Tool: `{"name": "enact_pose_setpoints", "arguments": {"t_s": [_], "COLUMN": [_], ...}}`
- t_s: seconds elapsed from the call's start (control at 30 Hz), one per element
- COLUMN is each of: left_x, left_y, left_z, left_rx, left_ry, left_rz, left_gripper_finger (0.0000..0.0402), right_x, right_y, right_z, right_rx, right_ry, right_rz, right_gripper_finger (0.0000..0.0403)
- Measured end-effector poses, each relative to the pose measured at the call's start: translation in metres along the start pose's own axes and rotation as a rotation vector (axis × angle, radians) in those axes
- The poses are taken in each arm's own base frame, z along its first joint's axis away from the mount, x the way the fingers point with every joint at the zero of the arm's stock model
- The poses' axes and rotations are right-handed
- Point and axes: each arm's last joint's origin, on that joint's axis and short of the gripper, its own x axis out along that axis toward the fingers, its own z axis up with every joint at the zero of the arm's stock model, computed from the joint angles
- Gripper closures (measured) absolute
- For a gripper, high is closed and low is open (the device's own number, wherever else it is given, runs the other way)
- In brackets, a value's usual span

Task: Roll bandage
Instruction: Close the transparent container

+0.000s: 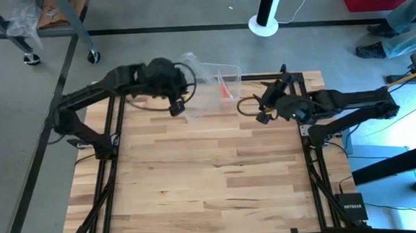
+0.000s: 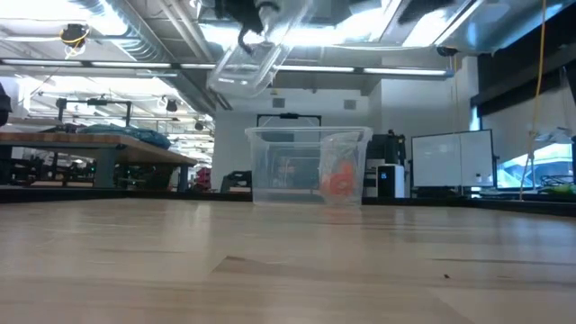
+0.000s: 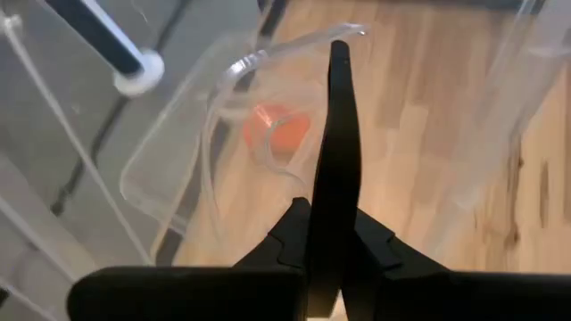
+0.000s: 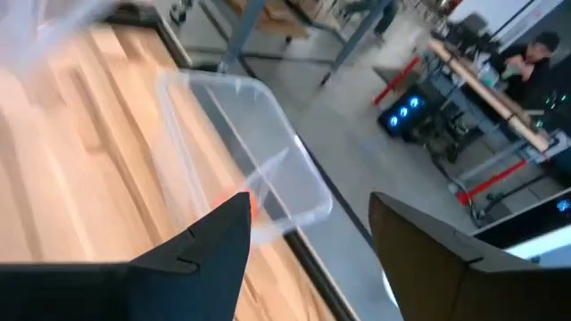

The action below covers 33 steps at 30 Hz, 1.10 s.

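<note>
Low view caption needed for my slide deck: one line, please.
Clear plastic box holding the orange bandage at the table's far edge, its clear lid raised overhead.

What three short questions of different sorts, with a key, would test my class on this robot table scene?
1. True or false: the orange bandage lies inside the clear box.
2. Which gripper holds the clear lid up in the air? A) left gripper B) right gripper
3. Fill in: the right gripper's fingers are ____.

Key: 1 true; 2 A; 3 open, beside the box at the table's far edge.
</note>
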Motion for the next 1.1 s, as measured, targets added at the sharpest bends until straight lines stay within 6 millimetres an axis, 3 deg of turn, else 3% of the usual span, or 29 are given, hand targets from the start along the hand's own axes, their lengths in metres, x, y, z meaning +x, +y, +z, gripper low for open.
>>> {"name": "enact_pose_setpoints", "arguments": {"t_s": [0.37, 0.6, 0.8, 1.1], "left_x": [0.041, 0.056, 0.061, 0.068], "left_y": [0.040, 0.058, 0.075, 0.090], "left_z": [0.017, 0.030, 0.031, 0.039], "left_rx": [0.131, 0.224, 0.291, 0.378], "left_ry": [0.247, 0.250, 0.250, 0.161], "left_rz": [-0.012, 0.004, 0.026, 0.079], "left_gripper_finger": [0.0380, 0.0375, 0.0380, 0.0379], "right_x": [0.069, 0.113, 0.133, 0.166], "right_y": [-0.002, -0.009, -0.019, -0.015], "right_z": [-0.078, -0.129, -0.148, -0.158], "right_rx": [0.138, 0.225, 0.272, 0.290], "right_ry": [-0.115, -0.080, -0.044, -0.034], "right_rz": [0.100, 0.122, 0.153, 0.212], "right_gripper_finger": [0.0182, 0.0182, 0.0182, 0.0182]}}
